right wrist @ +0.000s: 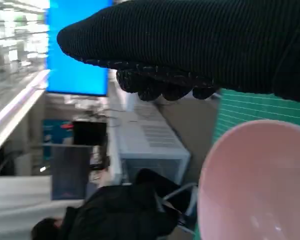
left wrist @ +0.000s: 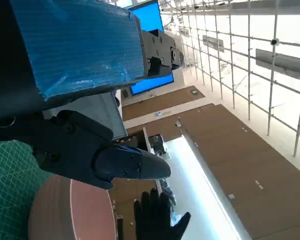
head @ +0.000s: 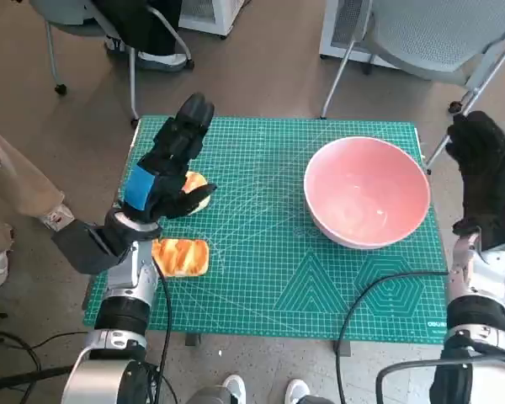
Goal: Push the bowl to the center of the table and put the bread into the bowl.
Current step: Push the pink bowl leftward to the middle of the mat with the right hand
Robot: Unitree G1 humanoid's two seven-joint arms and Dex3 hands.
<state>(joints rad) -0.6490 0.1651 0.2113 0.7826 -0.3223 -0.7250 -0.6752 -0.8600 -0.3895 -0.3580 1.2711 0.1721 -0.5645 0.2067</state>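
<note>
Bread [head: 182, 257] lies at the near left of the green mat [head: 261, 278], one piece below the left hand [head: 170, 168] and a second piece [head: 198, 189] partly hidden under it. That hand hovers over the bread with fingers spread and holds nothing. On the right side the pink bowl [head: 367, 192] stands empty, not yet in the middle of the table. Just beside its right rim the right hand [head: 486, 172] is raised, fingers apart, holding nothing and not touching the bowl. I judge both steps are still to do: pushing the bowl, then placing the bread.
</note>
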